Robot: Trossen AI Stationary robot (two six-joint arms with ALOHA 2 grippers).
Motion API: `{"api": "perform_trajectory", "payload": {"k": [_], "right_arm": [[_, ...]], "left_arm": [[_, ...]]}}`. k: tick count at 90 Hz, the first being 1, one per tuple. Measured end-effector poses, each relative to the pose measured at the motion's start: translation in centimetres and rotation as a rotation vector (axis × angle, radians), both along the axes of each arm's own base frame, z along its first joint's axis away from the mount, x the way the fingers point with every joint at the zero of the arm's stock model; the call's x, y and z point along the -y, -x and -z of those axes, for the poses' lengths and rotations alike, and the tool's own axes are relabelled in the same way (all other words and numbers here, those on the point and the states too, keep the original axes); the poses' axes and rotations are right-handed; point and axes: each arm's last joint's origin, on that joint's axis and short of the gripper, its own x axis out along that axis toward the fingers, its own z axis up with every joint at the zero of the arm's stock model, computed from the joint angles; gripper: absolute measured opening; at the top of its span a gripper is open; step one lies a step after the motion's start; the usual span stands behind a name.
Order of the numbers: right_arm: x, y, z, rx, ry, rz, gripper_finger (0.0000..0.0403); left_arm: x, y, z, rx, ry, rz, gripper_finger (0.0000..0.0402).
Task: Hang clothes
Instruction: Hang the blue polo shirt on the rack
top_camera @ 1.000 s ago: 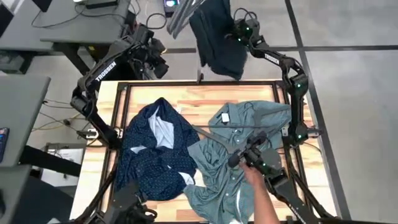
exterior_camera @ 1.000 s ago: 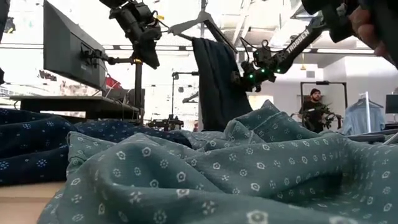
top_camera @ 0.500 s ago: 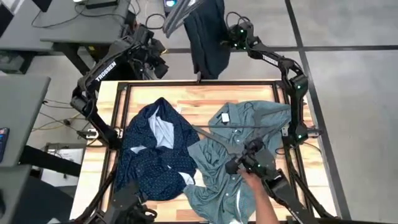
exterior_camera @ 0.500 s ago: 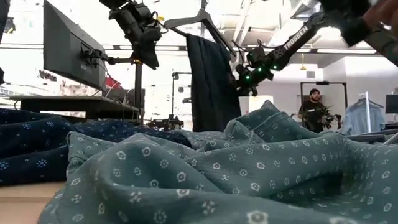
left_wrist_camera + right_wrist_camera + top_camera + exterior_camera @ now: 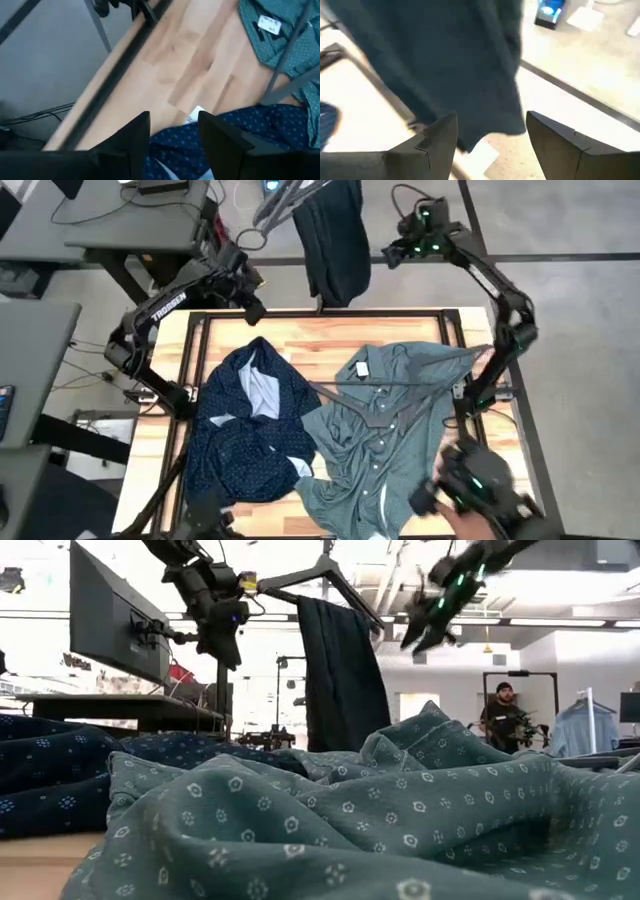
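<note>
Room: workshop with desks and a monitor beyond the wooden slatted table [image 5: 300, 340].
Hung: long dark charcoal jeans [image 5: 335, 235] drape over a grey hanger [image 5: 320, 575] past the table's far edge.
Still lying: navy shirt with tiny white dots [image 5: 245, 430] and teal-green button-up collared shirt [image 5: 385, 420], crumpled side by side on the table.
Handling: soft, light, floppy cloth; I judge collar or shoulders the best hold.
Left tool [image 5: 172, 135]: open, empty, above the table's far edge, near the navy shirt.
Right tool [image 5: 490, 137]: open, empty, just beside the jeans, apart from them.
</note>
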Motion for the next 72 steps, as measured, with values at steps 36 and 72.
{"api": "perform_trajectory", "payload": {"k": [36, 72], "right_arm": [[-13.4, 1.2, -2.5, 0.066, -0.044, -0.182, 0.0222], [-20.7, -1.3, 6.5, 0.096, -0.219, -0.353, 0.0222]], "left_arm": [[4.3, -1.9, 0.3, 0.134, -0.047, 0.058, 0.015], [10.3, -3.2, 2.2, -0.173, 0.164, 0.064, 0.015]]}}
